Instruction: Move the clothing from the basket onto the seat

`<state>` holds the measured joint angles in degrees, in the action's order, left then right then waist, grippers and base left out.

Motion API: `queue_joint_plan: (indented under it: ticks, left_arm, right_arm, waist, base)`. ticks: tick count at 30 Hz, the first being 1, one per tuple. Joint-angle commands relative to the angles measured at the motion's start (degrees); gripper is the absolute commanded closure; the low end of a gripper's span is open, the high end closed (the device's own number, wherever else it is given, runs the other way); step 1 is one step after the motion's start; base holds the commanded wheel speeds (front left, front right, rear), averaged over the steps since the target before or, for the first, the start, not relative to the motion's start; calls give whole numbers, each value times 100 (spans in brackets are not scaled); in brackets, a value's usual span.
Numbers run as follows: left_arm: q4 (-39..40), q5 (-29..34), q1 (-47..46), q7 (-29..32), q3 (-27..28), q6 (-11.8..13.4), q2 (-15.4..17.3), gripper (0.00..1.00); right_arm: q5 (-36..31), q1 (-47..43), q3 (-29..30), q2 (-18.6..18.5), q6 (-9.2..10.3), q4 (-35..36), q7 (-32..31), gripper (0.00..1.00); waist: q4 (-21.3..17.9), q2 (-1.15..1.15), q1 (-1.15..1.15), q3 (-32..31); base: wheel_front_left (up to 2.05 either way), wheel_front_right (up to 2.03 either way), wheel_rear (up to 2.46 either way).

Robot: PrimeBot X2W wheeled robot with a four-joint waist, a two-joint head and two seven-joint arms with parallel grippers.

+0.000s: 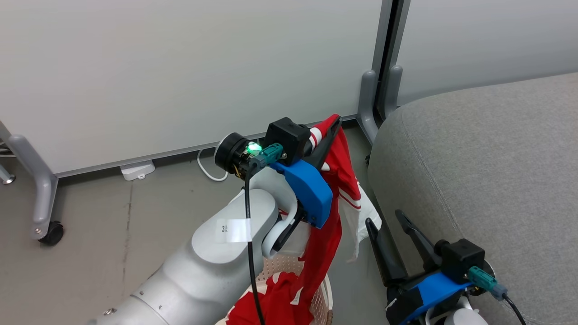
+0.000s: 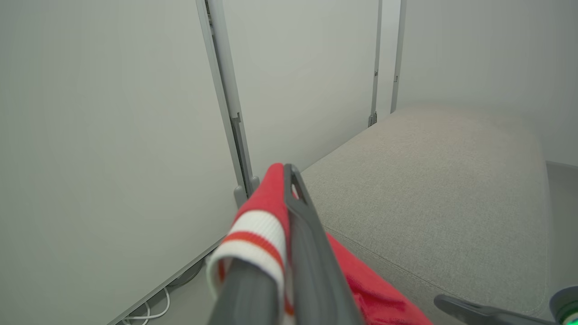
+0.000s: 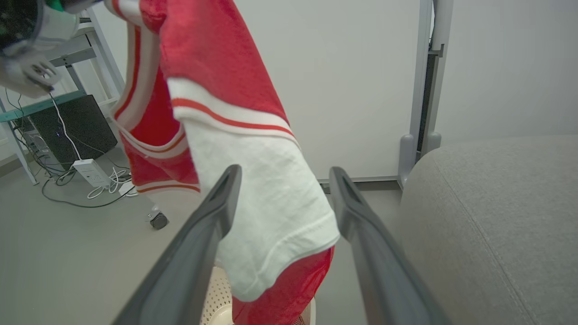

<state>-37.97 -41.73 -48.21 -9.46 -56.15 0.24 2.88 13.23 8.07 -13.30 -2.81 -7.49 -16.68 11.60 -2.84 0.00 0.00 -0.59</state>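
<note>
My left gripper [image 1: 335, 121] is raised and shut on the striped trim of a red garment of the clothing [image 1: 339, 180], which hangs down from it into the basket [image 1: 326, 289]. More red clothing [image 1: 271, 300] lies inside that basket. In the left wrist view the red and white fabric [image 2: 257, 225] is draped over the closed gripper [image 2: 285, 174], with the grey seat [image 2: 429, 180] beyond. My right gripper [image 1: 385, 217] stands open beside the seat [image 1: 487, 158], holding nothing. From the right wrist, the hanging garment [image 3: 253, 194] dangles just past the spread gripper [image 3: 284, 170].
Pale partition panels stand behind, with a grey post and feet [image 1: 379, 90] by the seat's corner. A castor leg [image 1: 45, 225] is at the left, and a white adapter with cable [image 1: 135, 170] lies on the floor. A black computer case [image 3: 72, 131] and power strip [image 3: 90, 171] sit farther left.
</note>
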Motion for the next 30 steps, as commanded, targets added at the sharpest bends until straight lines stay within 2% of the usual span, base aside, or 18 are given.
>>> queue_joint_plan:
  ticks: [1,14,30]
  left_arm:
    - [-29,-56,-100,-44,-22,43,2,100]
    - [-209,-445,-223,-209,-397,85,2,100]
    - [-376,-789,-299,-337,-759,165,1,100]
  right_arm:
    - [-11,-55,-20,-14,-1,29,-9,0]
    - [44,81,-396,-14,-1,100,-257,0]
    - [463,113,-1012,-15,-1,64,-375,0]
  waist:
    - [-4,0,0,4]
    - [13,0,0,37]
    - [63,0,0,12]
  base:
    - [0,0,0]
    - [0,0,0]
    - [0,0,0]
